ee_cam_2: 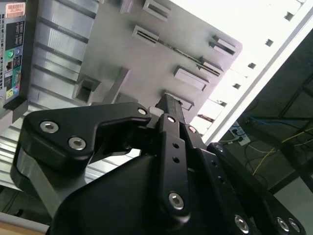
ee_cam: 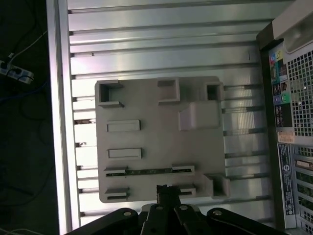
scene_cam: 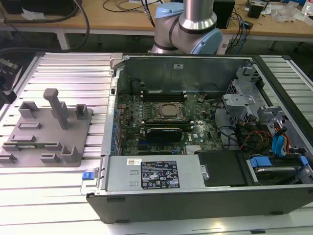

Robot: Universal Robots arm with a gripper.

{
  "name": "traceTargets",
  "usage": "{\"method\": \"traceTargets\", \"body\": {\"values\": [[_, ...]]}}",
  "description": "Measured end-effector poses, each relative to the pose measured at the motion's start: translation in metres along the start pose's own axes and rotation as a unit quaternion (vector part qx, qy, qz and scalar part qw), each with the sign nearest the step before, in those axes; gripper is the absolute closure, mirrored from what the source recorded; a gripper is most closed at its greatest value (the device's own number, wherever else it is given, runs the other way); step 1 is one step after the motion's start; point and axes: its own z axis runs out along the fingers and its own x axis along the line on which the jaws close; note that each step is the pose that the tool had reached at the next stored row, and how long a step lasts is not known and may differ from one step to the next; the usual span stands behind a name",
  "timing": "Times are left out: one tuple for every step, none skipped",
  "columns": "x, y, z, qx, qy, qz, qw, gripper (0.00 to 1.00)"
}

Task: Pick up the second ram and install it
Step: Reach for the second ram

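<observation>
The fingers hung pressed together, gripping nothing, above the grey fixture at the exterior view's left. The second ram stood edge-on in a fixture slot, not yet picked up or installed.

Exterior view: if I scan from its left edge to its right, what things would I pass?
Grey fixture → blue clip → processor → black cover → drive with blue rails.
</observation>
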Motion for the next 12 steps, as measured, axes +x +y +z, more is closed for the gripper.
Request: {"method": "traceTargets", "body": {"values": [[0.001, -0.0001, 0.0018, 0.0, 0.0, 0.0, 1.0, 0.92], [0.0025, -0.0003, 0.0045, 0.0, 0.0, 0.0, 1.0, 0.92], [0.0036, -0.0005, 0.0065, 0.0, 0.0, 0.0, 1.0, 0.92], [0.0057, -0.0008, 0.0096, 0.0, 0.0001, 0.0, 1.0, 0.92], [0.0077, -0.0011, 0.0126, 0.0, 0.0001, 0.0, 1.0, 0.92], [0.0099, -0.0014, 0.0158, 0.0, 0.0001, 0.0, 1.0, 0.92], [0.0116, -0.0017, 0.019, 0.0, 0.0001, 0.0, 1.0, 0.92], [0.0123, -0.0019, 0.0213, 0.0, 0.0002, 0.0, 1.0, 0.92], [0.0133, -0.0019, 0.024, 0.0, 0.0002, 0.0, 1.0, 0.92], [0.0133, -0.002, 0.0241, 0.0001, 0.0003, 0.0, 1.0, 0.92], [0.0133, -0.002, 0.0242, 0.0, 0.0002, 0.0, 1.0, 0.92], [0.0133, -0.002, 0.0243, 0.0, 0.0002, 0.0, 1.0, 0.92]]}}
